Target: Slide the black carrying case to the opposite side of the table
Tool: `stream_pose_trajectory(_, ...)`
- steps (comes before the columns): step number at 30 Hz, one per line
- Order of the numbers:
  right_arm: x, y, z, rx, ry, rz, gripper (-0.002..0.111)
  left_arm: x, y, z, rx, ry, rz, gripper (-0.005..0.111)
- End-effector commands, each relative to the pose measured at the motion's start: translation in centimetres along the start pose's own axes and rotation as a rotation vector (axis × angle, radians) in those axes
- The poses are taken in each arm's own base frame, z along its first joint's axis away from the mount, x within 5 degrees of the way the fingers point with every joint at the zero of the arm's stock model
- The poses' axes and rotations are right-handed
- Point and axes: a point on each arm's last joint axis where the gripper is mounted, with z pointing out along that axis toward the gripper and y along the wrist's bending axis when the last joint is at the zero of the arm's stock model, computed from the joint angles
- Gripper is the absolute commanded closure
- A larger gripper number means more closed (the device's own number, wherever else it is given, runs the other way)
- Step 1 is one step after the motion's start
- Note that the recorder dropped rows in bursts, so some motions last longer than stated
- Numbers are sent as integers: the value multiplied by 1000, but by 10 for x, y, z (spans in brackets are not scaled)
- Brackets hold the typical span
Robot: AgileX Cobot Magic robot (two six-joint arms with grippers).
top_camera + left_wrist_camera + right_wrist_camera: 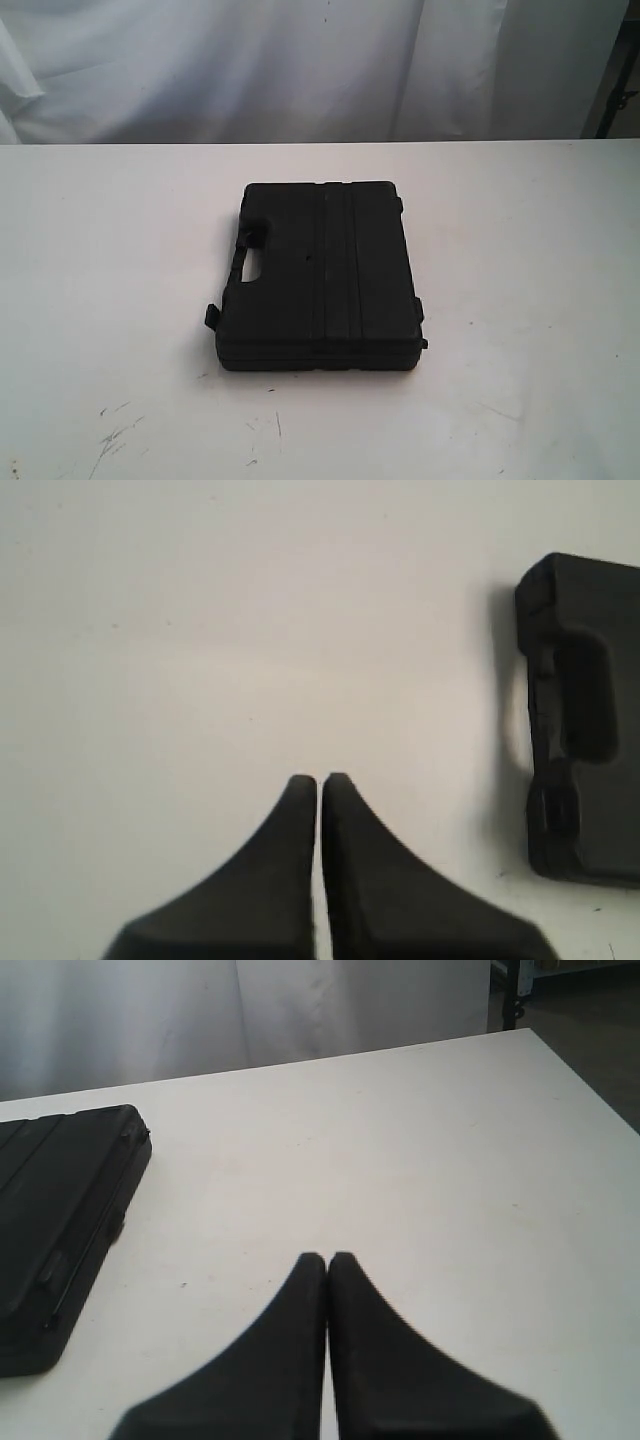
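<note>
The black carrying case (322, 275) lies flat near the middle of the white table (520, 260), its handle cut-out facing left. Neither arm shows in the exterior view. In the left wrist view my left gripper (320, 780) is shut with nothing in it, hovering over bare table, and the handle end of the case (580, 720) sits off to one side of it, apart. In the right wrist view my right gripper (327, 1258) is shut and empty too, with the case (60, 1210) lying clear of its fingertips.
A white curtain (300, 60) hangs behind the table's far edge. Dark scuff marks (115, 435) streak the tabletop near the front left. A dark stand (615, 90) rises at the back right, past the table's corner (530, 1035).
</note>
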Motion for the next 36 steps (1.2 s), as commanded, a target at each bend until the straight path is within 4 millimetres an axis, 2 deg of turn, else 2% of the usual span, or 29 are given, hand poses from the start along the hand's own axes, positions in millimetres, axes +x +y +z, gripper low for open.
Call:
stream_pose_trajectory(1, 0, 0, 0, 6, -11, -4, 108, -35, -10, 34, 83, 99, 82, 85)
stream_pose_trajectory(3, 0, 0, 0, 6, -11, -4, 108, -47, -14, 48, 121, 113, 106, 71)
stream_pose_trajectory(5, 0, 0, 0, 6, -11, -4, 108, -56, -18, 66, 164, 141, 122, 50)
stream_pose_trajectory(7, 0, 0, 0, 6, -11, -4, 108, -61, -20, 82, 198, 174, 144, 34)
stream_pose_trajectory(10, 0, 0, 0, 6, -11, -4, 108, -64, -25, 106, 266, 260, 122, 18)
stream_pose_trajectory(12, 0, 0, 0, 6, -11, -4, 108, -66, -28, 123, 307, 311, 82, 16)
stream_pose_trajectory(16, 0, 0, 0, 6, -11, -4, 108, -71, -42, 154, 346, 359, 67, 20)
stream_pose_trajectory(21, 0, 0, 0, 6, -11, -4, 108, -74, -72, 176, 368, 395, 119, 24)
stream_pose_trajectory(25, 0, 0, 0, 6, -11, -4, 108, -73, -95, 193, 279, 443, 163, 24)
stream_pose_trajectory(36, 0, 0, 0, 6, -11, -4, 108, -64, -131, 240, 238, 551, 230, 24)
